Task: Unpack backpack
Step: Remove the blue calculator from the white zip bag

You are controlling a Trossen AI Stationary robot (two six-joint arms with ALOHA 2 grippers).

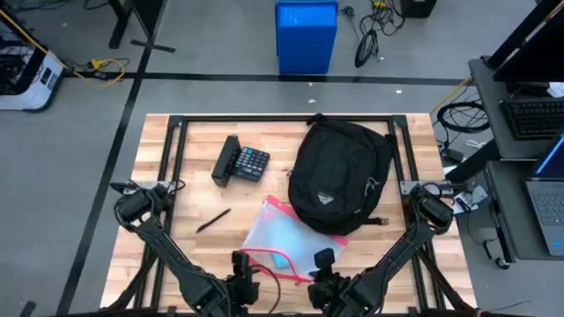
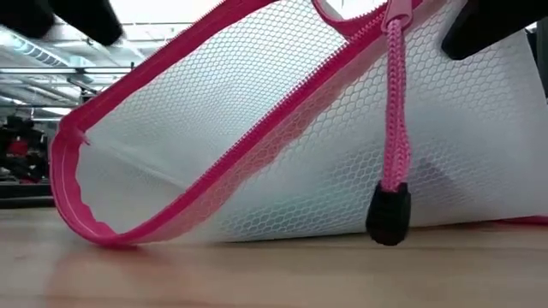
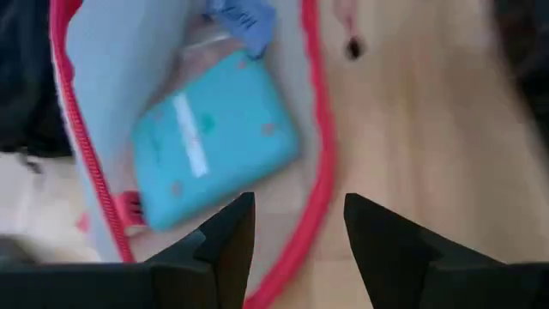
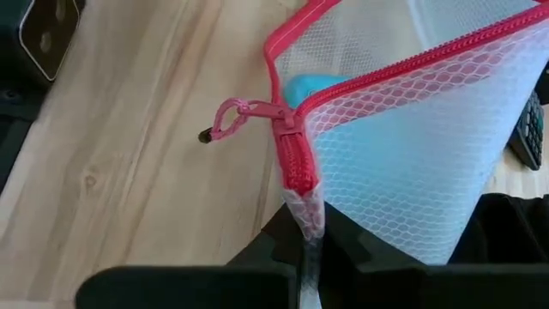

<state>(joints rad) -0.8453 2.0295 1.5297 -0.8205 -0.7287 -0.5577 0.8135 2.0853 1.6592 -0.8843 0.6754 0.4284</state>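
The black backpack point(image 1: 339, 176) lies flat on the wooden table, right of centre; no gripper is near it. In front of it lies a clear mesh pouch point(image 1: 280, 231) with a pink zipper. A teal flat object point(image 3: 214, 146) is inside the pouch, whose underside rests on the table point(image 2: 257, 239). My right gripper point(image 4: 307, 245) is shut on the pouch. My left gripper point(image 3: 298, 232) is open at the pouch's mouth, its fingers on either side of the lower pink zipper edge point(image 3: 319, 184); whether they touch it does not show. My right gripper pinches the pouch's corner at the end of the zipper point(image 4: 302, 193) between its two fingers. That corner is raised, so the upper zipper edge point(image 2: 257, 77) stands off the table and the mouth gapes. The zipper pull point(image 2: 390, 214) hangs down.
A black calculator point(image 1: 242, 163) lies left of the backpack, and a dark pen point(image 1: 213, 220) lies on the wood nearer the front. A black metal frame point(image 1: 172, 141) borders the table. Bare wood lies at the left.
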